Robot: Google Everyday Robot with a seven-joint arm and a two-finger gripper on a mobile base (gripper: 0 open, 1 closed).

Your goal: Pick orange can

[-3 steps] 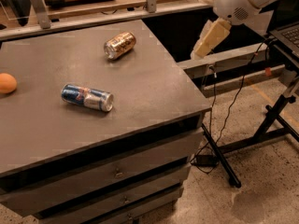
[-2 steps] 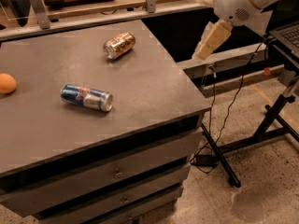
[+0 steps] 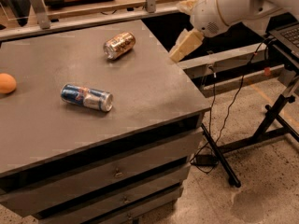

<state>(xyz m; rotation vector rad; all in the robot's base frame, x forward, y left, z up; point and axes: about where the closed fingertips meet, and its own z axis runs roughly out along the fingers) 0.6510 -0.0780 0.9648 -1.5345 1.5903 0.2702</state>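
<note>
The orange can (image 3: 119, 45) lies on its side at the far middle of the grey table top (image 3: 140, 92), its silver end facing front left. My gripper (image 3: 183, 28) hangs at the table's far right edge, to the right of the can and apart from it. Its cream fingers (image 3: 186, 45) stand apart and hold nothing. The white arm comes in from the top right.
A blue-and-silver can (image 3: 87, 97) lies on its side nearer the front left. An orange ball (image 3: 6, 83) sits at the left edge. The table has drawers (image 3: 117, 171) below. A black stand (image 3: 261, 129) with cables is on the floor to the right.
The arm and gripper have moved left, from beside the table to its far right edge, closer to the orange can. The cans and the ball have not moved.
</note>
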